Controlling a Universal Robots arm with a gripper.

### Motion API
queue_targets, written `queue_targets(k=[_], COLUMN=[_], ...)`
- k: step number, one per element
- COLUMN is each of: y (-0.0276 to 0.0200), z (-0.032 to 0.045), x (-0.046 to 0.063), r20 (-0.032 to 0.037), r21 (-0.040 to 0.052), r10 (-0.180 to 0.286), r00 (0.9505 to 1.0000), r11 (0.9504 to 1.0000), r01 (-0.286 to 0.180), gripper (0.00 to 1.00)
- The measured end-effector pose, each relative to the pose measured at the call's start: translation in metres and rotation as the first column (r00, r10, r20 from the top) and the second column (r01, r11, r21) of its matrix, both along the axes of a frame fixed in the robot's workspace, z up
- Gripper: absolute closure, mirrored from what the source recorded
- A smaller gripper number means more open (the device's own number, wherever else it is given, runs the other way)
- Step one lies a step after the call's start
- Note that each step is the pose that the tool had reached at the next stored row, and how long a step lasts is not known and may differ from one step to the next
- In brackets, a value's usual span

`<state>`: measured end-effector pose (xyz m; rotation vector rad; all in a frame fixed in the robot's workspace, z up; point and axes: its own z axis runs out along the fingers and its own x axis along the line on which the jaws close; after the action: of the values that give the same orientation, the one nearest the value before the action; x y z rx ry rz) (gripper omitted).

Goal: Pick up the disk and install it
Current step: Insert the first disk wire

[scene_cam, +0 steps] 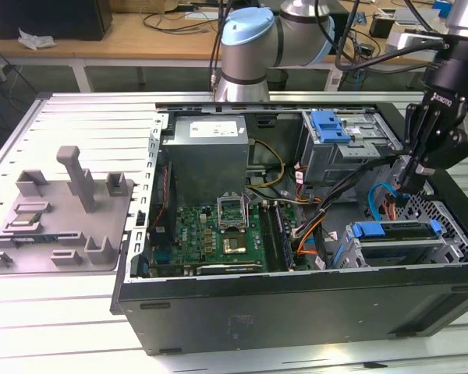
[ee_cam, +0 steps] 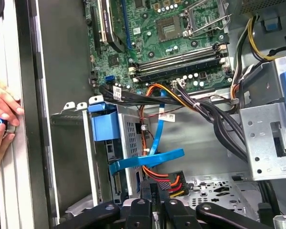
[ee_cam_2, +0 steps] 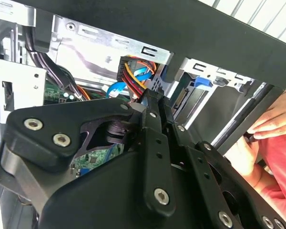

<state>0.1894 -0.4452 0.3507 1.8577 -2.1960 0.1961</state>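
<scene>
**Nearly home: disk (scene_cam: 395,231) in its cage (scene_cam: 452,238), gripper (scene_cam: 404,179) closed**

The disk lies in the cage at the case's (scene_cam: 296,300) corner, on the exterior view's right. The gripper hangs just above it, clamped on something. Any push, I'd judge, should be straight and gentle, clear of the blue cable (ee_cam: 148,160) and the person's hand (ee_cam: 2,102).

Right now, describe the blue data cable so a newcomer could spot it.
Start at the open computer case, then its drive cage at the exterior view's right. The blue cable loops beside it: flat and bright blue, unlike the round black wire bundle nearby.
</scene>
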Motion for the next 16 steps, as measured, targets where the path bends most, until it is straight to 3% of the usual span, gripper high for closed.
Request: queue_targets(k=[4, 10, 16], y=[-0.0064, -0.0136, -0.0215], z=[0.0012, 0.0029, 0.0043], x=[-0.003, -0.006, -0.009], r20=[0.0131, 0.0262, 0.0324], r21=[0.0188, 0.0382, 0.0548], r10=[0.001, 0.001, 0.006], r00=[0.9999, 0.9997, 0.9995], r11=[0.9998, 0.9993, 0.9985], r01=[-0.001, -0.002, -0.008], gripper=[0.84, 0.84, 0.84])
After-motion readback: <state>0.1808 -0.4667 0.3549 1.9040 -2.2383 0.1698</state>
